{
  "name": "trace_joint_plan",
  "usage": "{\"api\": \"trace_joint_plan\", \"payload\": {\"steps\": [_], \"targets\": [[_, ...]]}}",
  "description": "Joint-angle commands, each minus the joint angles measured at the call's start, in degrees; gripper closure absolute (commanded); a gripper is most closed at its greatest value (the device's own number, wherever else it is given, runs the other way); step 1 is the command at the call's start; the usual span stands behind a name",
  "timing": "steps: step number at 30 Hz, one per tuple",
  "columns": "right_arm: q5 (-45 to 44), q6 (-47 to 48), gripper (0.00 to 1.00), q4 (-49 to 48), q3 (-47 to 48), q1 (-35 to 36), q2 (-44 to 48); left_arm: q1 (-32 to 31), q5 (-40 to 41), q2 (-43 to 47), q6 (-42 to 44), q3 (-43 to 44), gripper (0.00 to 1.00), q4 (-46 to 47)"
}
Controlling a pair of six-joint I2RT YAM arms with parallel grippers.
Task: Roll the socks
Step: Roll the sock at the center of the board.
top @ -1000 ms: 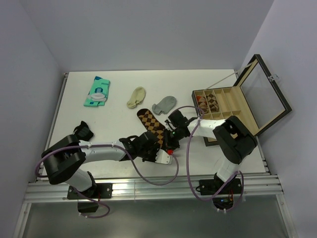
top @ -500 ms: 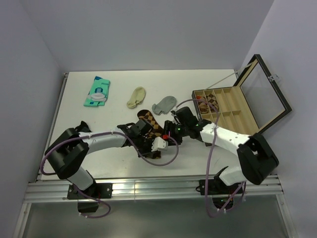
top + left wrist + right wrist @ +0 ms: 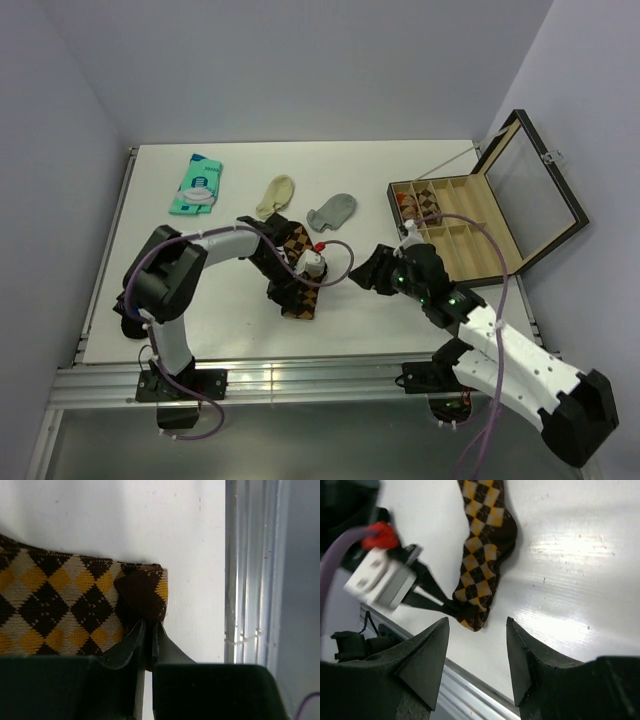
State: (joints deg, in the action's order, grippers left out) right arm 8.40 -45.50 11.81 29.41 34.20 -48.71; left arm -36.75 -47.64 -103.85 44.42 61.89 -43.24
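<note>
The left gripper [image 3: 149, 626] pinches shut on the turned-over end corner of the argyle sock [image 3: 55, 600], lying toward 6 o'clock on the table [image 3: 230, 325], apparently to start the roll, while the right gripper [image 3: 477, 625], jaws parted and empty, waits at its 3 o'clock.

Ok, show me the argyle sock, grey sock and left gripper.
argyle sock [image 3: 482, 555], right wrist view, middle of its length.
grey sock [image 3: 332, 211], top view, centre of the fabric.
left gripper [image 3: 149, 625], left wrist view, midway between its fingertips.
</note>
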Motion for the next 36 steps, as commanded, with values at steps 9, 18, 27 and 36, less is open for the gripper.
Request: {"api": "trace_joint_plan", "payload": {"steps": [9, 18, 27, 36], "targets": [[-17.44, 10.42, 0.43, -14.27, -9.37, 15.0, 12.68, 4.49, -10.54, -21.45, 11.82, 17.82, 1.0, -28.02], [-25.37, 22.9, 0.44, -25.42, -6.91, 30.14, -6.3, 6.08, -11.34, -29.21, 4.72, 27.32, 1.0, -34.11], [-18.87, 29.32, 0.5, -35.1, -3.93, 30.58, -20.27, 6.43, -7.21, -32.11, -4.95, 29.25, 1.0, -31.12], [-16.58, 33.1, 0.52, -37.92, 0.99, 30.49, -32.58, 6.34, -4.04, -32.02, -10.06, 29.08, 1.0, -27.6]]}}
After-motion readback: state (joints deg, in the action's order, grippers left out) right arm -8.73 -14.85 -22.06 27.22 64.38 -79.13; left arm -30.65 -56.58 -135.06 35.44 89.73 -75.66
